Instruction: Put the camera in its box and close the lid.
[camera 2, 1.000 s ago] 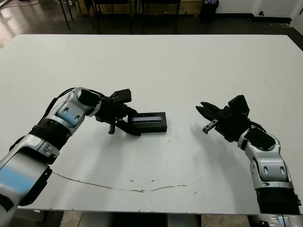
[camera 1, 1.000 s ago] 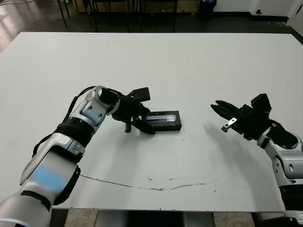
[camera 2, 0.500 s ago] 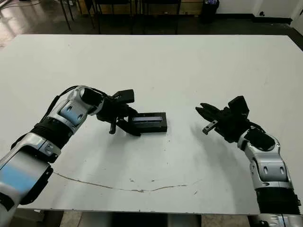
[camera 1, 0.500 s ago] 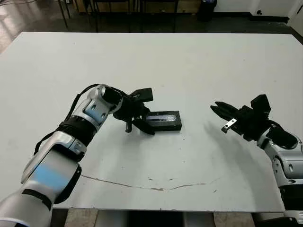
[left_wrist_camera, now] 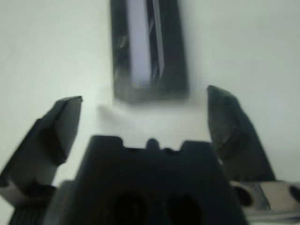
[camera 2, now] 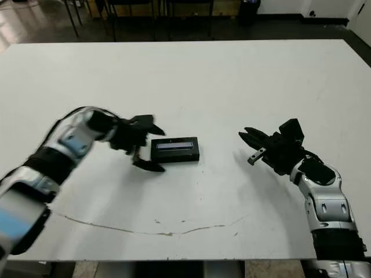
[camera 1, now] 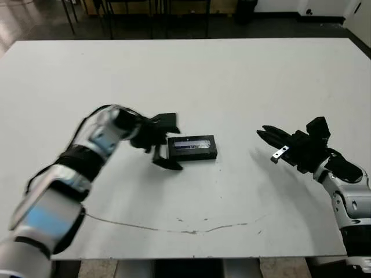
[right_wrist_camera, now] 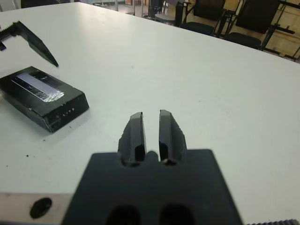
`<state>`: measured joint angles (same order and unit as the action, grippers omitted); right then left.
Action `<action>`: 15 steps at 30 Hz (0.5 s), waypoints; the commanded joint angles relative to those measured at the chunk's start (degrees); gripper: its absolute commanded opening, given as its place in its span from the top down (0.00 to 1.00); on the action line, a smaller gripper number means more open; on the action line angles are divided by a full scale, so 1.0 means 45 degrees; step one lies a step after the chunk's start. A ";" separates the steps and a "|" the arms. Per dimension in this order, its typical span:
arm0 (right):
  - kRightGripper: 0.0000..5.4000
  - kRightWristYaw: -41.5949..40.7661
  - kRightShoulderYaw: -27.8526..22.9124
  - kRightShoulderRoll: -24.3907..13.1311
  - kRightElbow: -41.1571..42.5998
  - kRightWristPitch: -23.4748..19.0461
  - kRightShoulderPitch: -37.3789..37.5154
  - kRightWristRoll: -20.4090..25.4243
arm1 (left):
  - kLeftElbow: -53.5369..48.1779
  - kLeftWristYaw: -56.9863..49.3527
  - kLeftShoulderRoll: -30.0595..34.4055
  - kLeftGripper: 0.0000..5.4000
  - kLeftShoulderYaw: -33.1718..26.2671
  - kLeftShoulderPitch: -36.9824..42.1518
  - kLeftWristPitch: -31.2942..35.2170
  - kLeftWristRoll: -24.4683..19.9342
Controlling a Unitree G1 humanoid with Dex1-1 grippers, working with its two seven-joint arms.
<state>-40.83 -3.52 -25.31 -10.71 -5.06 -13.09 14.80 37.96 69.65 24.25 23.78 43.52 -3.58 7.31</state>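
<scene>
Office or lab room, large white table (camera 1: 232, 75), dark chairs (right_wrist_camera: 220, 18), dark grey floor

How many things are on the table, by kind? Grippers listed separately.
Closed black box with the lid on top: 1
Loose camera on the table: 0 visible
Grippers over the table: 2, the left gripper open beside the box, the right gripper shut and apart from it
Total: 1 item on the table, plus 2 grippers
</scene>
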 commanded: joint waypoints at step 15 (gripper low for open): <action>1.00 0.1077 -0.0368 0.0894 0.0357 0.0313 0.0198 0.0295 | -0.8710 -0.7244 0.0917 0.02 -0.6106 -0.7169 0.3926 -0.2531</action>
<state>-38.09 -4.55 -23.00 -10.57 -3.19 -13.85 15.79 5.79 46.20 33.64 -1.63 15.14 10.81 -5.32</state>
